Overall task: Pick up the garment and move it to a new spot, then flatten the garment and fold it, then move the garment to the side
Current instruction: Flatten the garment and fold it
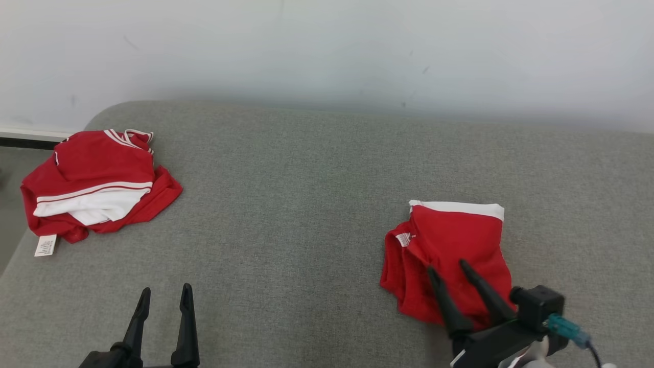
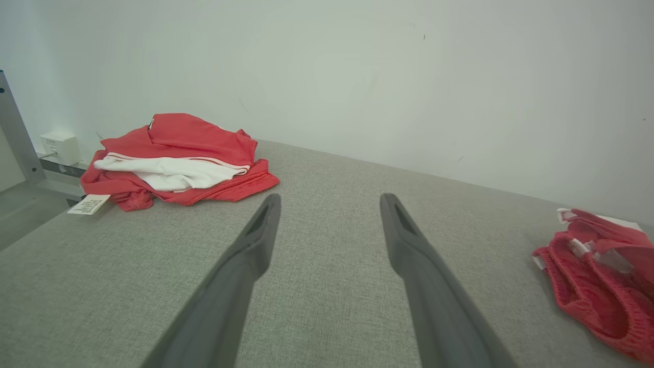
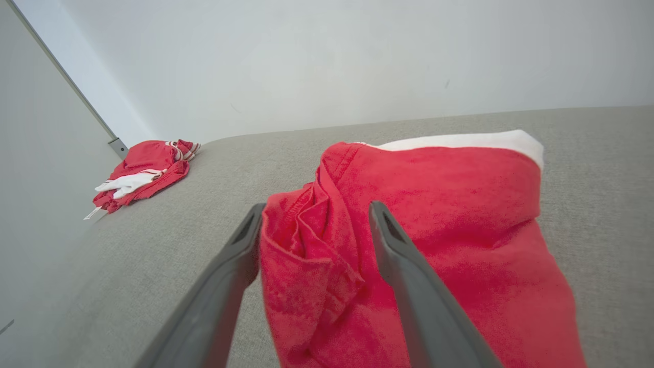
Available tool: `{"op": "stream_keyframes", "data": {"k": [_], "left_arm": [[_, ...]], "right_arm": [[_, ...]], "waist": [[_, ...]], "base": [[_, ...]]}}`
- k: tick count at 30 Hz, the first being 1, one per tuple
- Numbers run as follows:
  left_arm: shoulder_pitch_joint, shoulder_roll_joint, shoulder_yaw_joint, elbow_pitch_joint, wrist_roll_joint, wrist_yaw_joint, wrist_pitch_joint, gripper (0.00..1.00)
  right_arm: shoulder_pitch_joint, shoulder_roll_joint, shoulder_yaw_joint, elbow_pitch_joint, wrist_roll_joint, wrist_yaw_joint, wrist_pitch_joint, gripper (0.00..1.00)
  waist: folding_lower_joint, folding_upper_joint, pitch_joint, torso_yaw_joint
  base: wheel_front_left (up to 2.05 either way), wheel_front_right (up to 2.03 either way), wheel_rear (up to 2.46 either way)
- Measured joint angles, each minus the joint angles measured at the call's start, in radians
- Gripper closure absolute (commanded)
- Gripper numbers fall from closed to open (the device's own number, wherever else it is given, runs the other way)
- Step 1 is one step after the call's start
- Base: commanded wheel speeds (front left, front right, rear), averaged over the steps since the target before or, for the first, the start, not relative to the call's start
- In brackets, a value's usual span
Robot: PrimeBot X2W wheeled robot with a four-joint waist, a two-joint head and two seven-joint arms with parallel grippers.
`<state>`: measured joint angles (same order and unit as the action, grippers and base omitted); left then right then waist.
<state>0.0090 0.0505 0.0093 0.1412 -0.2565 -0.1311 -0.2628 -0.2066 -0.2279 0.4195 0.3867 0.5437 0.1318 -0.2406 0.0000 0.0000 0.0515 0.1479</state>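
Note:
A folded red garment with a white band (image 1: 454,245) lies on the right of the grey cushioned surface (image 1: 306,194). My right gripper (image 1: 450,268) hovers open over its near edge, fingers spread, and a raised red fold (image 3: 306,245) lies between them in the right wrist view. The same garment (image 2: 598,276) shows at the right edge of the left wrist view. My left gripper (image 1: 164,295) is open near the front left, over bare fabric, with nothing between its fingers (image 2: 255,240).
A second red and white garment (image 1: 94,184) lies crumpled at the far left corner, a paper tag (image 1: 46,245) hanging near the edge. A pale wall (image 1: 327,51) runs behind the surface. A metal post (image 2: 15,133) stands past the left edge.

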Motion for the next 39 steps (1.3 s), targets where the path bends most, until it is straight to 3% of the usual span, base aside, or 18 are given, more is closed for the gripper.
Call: {"op": "stream_keyframes", "data": {"k": [14,26,37,38,39], "left_arm": [[-0.002,0.000,0.007,-0.010,0.009,0.000,0.000,0.00],[0.004,0.023,-0.002,-0.023,0.087,0.000,0.000,0.00],[0.008,0.056,-0.031,-0.036,0.110,0.000,0.000,0.00],[0.008,0.056,-0.032,-0.036,0.110,0.000,0.000,0.00],[0.007,0.056,-0.033,-0.036,0.110,0.000,0.000,0.00]], "right_arm": [[0.075,0.006,-0.152,-0.094,0.008,0.000,-0.020,0.00],[0.192,0.057,-0.376,-0.210,-0.132,0.000,-0.023,0.00],[0.229,0.078,-0.401,-0.225,-0.206,0.000,-0.023,0.00],[0.227,0.078,-0.396,-0.216,-0.210,0.000,-0.023,0.24],[0.224,0.076,-0.389,-0.206,-0.212,0.000,-0.024,0.91]], "waist": [[0.0000,0.0000,0.004,-0.022],[0.0000,0.0000,-0.009,-0.050],[-0.0001,0.0000,-0.011,-0.052],[0.0000,0.0000,-0.011,-0.051],[0.0000,0.0000,-0.010,-0.050]], "base": [[0.00,0.00,0.00],[0.00,0.00,0.00],[0.00,0.00,0.00],[0.00,0.00,0.00],[0.00,0.00,0.00]]}}
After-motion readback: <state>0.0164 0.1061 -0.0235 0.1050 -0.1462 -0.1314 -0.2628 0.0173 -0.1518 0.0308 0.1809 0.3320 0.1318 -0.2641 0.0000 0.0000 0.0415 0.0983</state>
